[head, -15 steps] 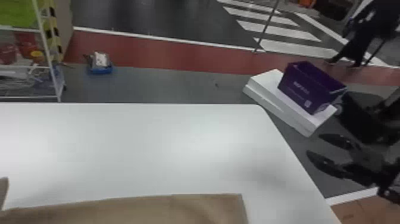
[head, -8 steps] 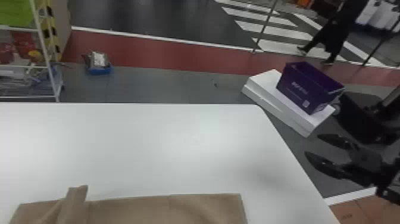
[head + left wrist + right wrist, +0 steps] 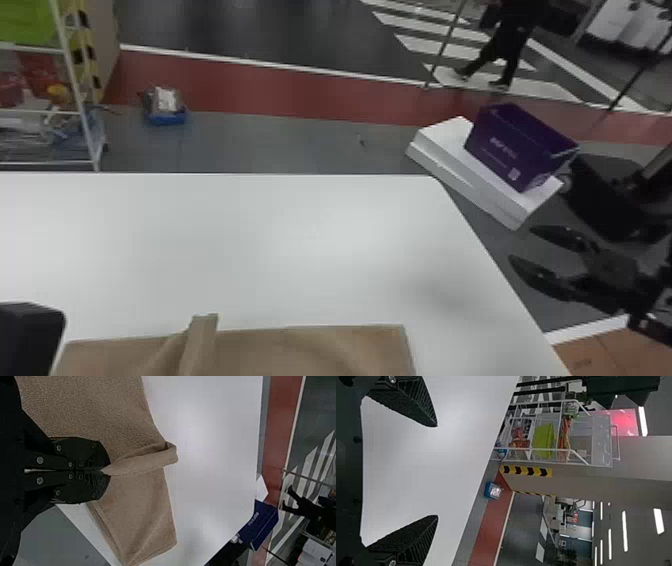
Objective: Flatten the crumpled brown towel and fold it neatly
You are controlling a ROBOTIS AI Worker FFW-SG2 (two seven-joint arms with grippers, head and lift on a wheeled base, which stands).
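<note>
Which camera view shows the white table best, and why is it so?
The head view: the white table stretches across it, with far edge and far right corner plain to see. The left wrist view shows it partly covered by the brown towel; the right wrist view shows it between the spread fingers of the right gripper.

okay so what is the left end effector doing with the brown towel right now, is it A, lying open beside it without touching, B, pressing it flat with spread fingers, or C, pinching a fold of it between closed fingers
C, the left end effector has its fingers together on a raised fold of the brown towel.
</note>
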